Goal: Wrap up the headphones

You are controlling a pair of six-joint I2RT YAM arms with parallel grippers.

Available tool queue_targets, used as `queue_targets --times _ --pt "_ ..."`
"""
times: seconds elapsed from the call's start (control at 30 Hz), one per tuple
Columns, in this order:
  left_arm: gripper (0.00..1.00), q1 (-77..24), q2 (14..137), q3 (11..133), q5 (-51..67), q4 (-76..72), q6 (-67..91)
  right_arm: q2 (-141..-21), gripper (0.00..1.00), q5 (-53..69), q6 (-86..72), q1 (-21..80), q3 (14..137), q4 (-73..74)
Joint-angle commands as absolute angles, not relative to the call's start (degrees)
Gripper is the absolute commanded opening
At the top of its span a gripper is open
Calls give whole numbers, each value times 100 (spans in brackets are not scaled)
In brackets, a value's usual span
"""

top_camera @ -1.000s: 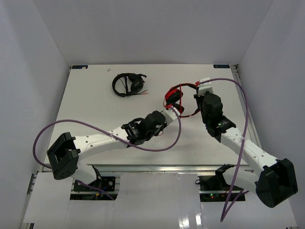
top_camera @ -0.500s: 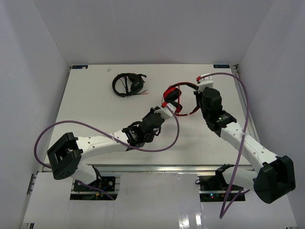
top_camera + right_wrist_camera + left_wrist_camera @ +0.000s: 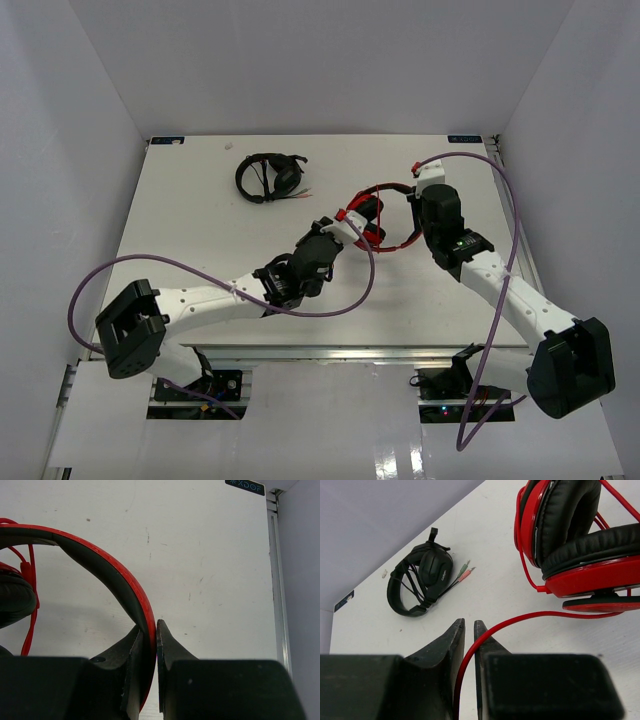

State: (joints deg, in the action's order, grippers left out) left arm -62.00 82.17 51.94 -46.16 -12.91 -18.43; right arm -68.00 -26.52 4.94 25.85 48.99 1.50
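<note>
At the near side of the left wrist view, the left gripper (image 3: 469, 626) is seen nearly closed, its two dark fingers (image 3: 446, 642) left only a thin slot apart, and the thin red cable (image 3: 520, 615) lies loose across them. From there the cable is led off toward 2 o'clock, where it passes under the ear cups (image 3: 570, 525) of the red headphones (image 3: 375, 213). The cups, padded in black, are hanging together above the white table (image 3: 200, 230) just beyond the fingertips. In the right wrist view, the right gripper (image 3: 149, 626) is likewise drawn narrow, and the red headband (image 3: 97, 555) is pinched edgewise between its fingers, arching away toward 10 o'clock. From above, the red headphones are found at about 1 o'clock from the table's centre, held between the two grippers. Farther back, at about 11 o'clock and well apart from them, a pair of black headphones (image 3: 268, 177) is laid flat near the far edge, its plugs pointing toward 3 o'clock.
</note>
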Motion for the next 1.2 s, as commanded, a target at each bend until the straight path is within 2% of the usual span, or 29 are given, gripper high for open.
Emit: queue_targets --times 0.0,0.4,0.67,0.93,1.17 --pt "25 -6214 7754 5313 -4602 -1513 -2028 -6844 8 -2586 359 2557 5265 -168" --pt "36 -6381 7673 5932 -3997 -1146 -2215 -7128 8 -2432 407 2549 5309 -103" --pt "36 -6406 7715 6130 -3576 -1099 -2181 -7093 8 -2077 344 2549 5291 -27" --pt "33 -6728 7970 6535 -2453 -937 -2005 -7180 8 -2028 281 2549 5335 -9" --pt "30 -6768 8045 6729 -2719 -904 -2294 -7048 8 -1835 281 2549 5229 -9"
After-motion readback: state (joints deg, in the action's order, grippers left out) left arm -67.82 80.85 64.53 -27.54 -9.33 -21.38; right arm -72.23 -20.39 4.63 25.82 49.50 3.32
